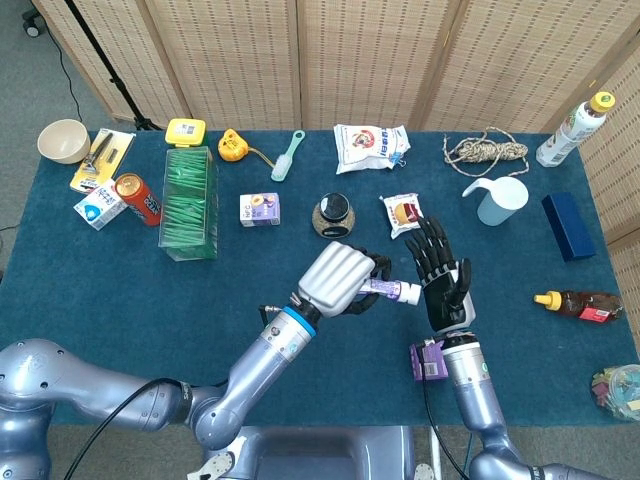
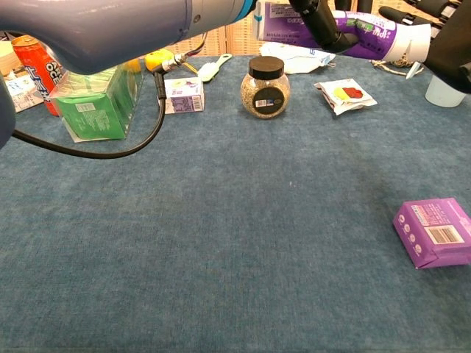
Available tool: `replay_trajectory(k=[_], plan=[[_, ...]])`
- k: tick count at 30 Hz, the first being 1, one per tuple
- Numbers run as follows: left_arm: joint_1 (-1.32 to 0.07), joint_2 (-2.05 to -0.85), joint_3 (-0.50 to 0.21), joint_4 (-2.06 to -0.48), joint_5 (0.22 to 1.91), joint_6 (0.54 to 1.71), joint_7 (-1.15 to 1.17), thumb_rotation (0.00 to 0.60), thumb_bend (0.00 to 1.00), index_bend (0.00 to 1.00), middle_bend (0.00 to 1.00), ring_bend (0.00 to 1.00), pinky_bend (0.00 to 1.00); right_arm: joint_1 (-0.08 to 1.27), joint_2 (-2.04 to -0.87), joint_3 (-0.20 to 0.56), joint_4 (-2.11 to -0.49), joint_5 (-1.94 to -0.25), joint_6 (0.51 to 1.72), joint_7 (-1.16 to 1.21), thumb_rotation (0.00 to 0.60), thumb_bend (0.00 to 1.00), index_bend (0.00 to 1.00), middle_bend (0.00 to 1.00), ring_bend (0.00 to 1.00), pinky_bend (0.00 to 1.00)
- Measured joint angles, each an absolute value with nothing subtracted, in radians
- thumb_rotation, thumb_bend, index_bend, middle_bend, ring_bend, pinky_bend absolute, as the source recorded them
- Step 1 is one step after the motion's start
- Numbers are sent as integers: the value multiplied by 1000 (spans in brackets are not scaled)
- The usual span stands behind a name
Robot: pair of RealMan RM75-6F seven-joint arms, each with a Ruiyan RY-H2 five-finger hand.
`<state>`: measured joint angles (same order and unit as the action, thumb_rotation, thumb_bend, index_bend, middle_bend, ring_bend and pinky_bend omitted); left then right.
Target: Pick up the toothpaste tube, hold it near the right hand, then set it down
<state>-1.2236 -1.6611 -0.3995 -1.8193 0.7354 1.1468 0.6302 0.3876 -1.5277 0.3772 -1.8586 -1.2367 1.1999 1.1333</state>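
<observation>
Left hand (image 1: 338, 280) of mine grips the toothpaste tube (image 1: 390, 290) aloft, its cap at three o'clock just beside my empty, spread-fingered right hand (image 1: 441, 284); crowding closer, I judge, could knock it loose.

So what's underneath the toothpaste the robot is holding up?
Just bare blue table. The toothpaste tube is gripped by the left hand in the air. The glass jar and snack packet sit nearby. The head view hides the spot directly beneath.
</observation>
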Motion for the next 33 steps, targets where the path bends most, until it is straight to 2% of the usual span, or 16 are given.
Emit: replay_trajectory(k=[14,33], plan=[[-1241,-1681,-398,-1811,709,1155,643,600,533,586,596,524,559,417,-1584,373,-1791,-1268,1197,1024,97,0,0,0,0,0],[-1239,-1710,-399,-1791,718,1171,614,600,533,586,596,528,558,427,-1619,400,-1790,-1260,1194,1047,98,0,0,0,0,0]])
